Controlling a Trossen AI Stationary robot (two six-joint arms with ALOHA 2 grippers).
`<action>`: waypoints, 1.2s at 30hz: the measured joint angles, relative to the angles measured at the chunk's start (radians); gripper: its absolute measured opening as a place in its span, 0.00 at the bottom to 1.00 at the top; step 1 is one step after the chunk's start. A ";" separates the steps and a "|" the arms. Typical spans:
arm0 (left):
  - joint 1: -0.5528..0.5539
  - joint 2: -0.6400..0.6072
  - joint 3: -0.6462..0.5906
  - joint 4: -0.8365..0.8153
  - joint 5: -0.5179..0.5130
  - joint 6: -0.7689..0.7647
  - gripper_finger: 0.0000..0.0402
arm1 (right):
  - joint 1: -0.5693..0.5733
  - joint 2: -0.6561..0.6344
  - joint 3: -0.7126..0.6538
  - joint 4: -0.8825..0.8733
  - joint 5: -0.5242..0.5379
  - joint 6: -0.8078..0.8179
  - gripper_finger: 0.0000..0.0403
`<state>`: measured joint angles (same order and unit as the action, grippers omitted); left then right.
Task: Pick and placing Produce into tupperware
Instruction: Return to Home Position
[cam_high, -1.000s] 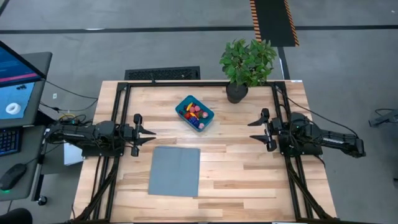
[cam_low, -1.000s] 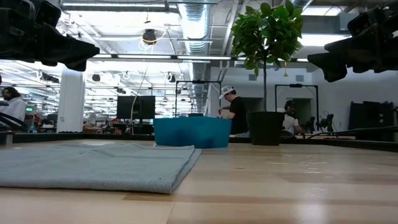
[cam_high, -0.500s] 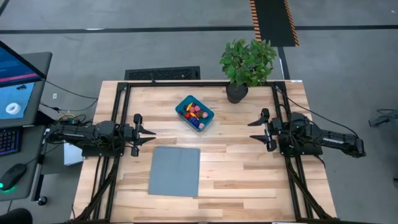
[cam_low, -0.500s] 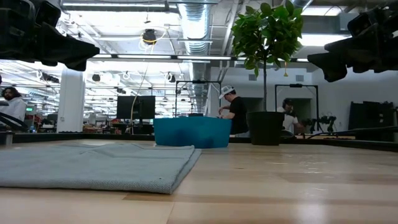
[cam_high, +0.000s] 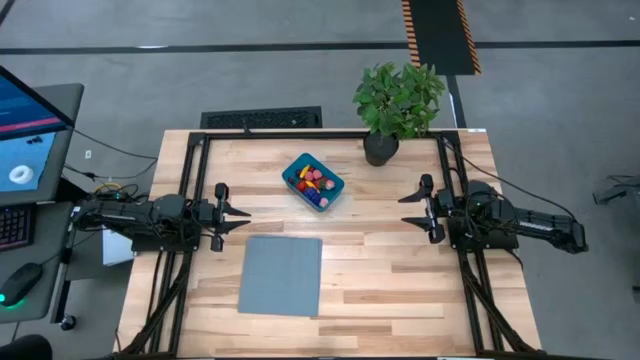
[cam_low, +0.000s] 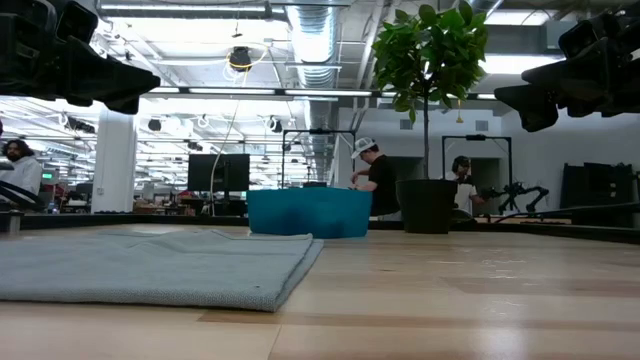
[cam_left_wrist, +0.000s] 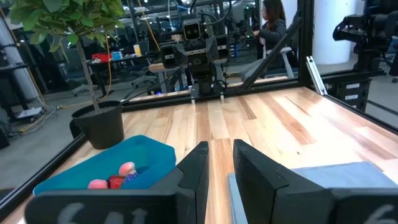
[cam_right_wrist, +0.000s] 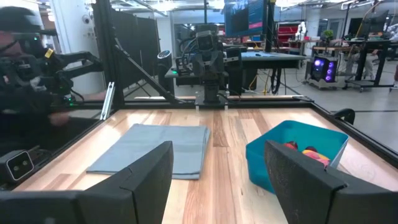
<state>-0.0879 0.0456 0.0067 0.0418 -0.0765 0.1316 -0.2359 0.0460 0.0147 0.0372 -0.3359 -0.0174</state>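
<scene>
The teal tupperware (cam_high: 313, 182) stands on the far middle of the table, with small red, pink, yellow and blue-purple produce (cam_high: 314, 180) lying inside it. The left wrist view shows the tupperware (cam_left_wrist: 112, 171) with produce (cam_left_wrist: 115, 179) in it, and so does the right wrist view (cam_right_wrist: 292, 152). My left gripper (cam_high: 245, 218) hovers at the table's left side, open by a narrow gap (cam_left_wrist: 221, 152). At the right side hovers my right gripper (cam_high: 403, 210), wide open (cam_right_wrist: 217, 168). Both point toward the table's middle and hold nothing.
A flat grey sheet (cam_high: 281, 274) lies on the near-middle of the table, in front of the tupperware. A potted plant (cam_high: 398, 100) stands at the far edge, right of the tupperware. Black frame rails (cam_high: 320, 133) border the table. People stand in the room beyond (cam_low: 372, 178).
</scene>
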 joint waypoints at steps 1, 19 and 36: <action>0.000 0.000 0.000 0.000 0.000 0.003 0.16 | 0.000 0.000 0.000 0.000 0.000 0.000 0.68; 0.000 0.000 0.000 0.000 0.000 0.000 0.16 | 0.000 0.000 0.000 0.000 0.000 0.000 0.68; 0.000 0.000 0.000 0.000 0.000 0.004 0.16 | 0.000 0.000 0.000 0.000 0.000 0.000 0.68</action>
<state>-0.0882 0.0456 0.0067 0.0418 -0.0768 0.1360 -0.2359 0.0460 0.0147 0.0376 -0.3355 -0.0174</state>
